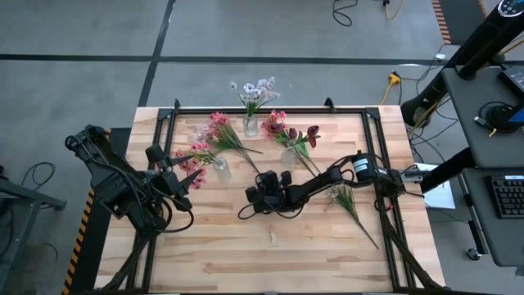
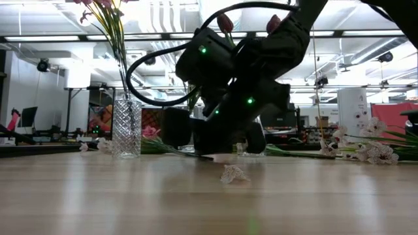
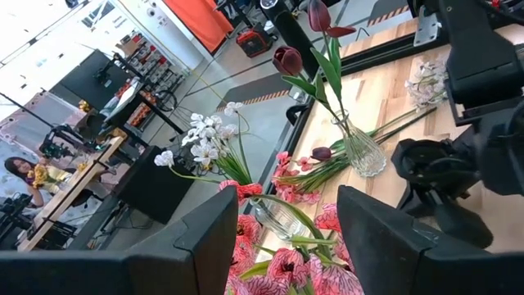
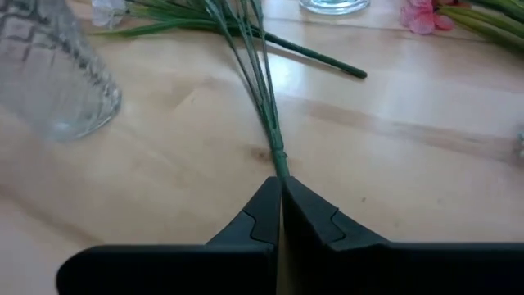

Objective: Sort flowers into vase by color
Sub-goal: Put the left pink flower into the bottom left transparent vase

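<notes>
Three glass vases stand on the table: one with white-lilac blossoms (image 1: 250,124), one with dark red tulip blooms (image 1: 289,156), one with pink blossoms (image 1: 219,168). A pink-blossomed stem (image 1: 233,143) lies flat between them, its thin green stalk (image 4: 258,74) running toward my right gripper (image 4: 281,192), which is shut on it low over the table's middle (image 1: 255,197). Another pink cluster (image 1: 275,124) lies by the tulip vase. A white-lilac stem (image 1: 348,201) lies under the right arm. My left gripper (image 3: 286,238) is open, its fingers standing on either side of the pink blossoms (image 3: 286,266) in the left vase (image 1: 184,179). My right gripper pinches the free end of the pink stem's green stalk (image 4: 281,165) between its two fingertips. The fingers come in low and nearly level from the table's near right side, lying along the stalk. The stalk lies flat on the table, stretching away toward the vases.
A small white petal scrap (image 2: 233,173) lies on the bare wood toward the near edge (image 1: 273,238). A black frame (image 1: 246,108) borders the table's far and side edges. Cables and a desk stand beyond the right edge. A person sits far off in the room (image 3: 24,172).
</notes>
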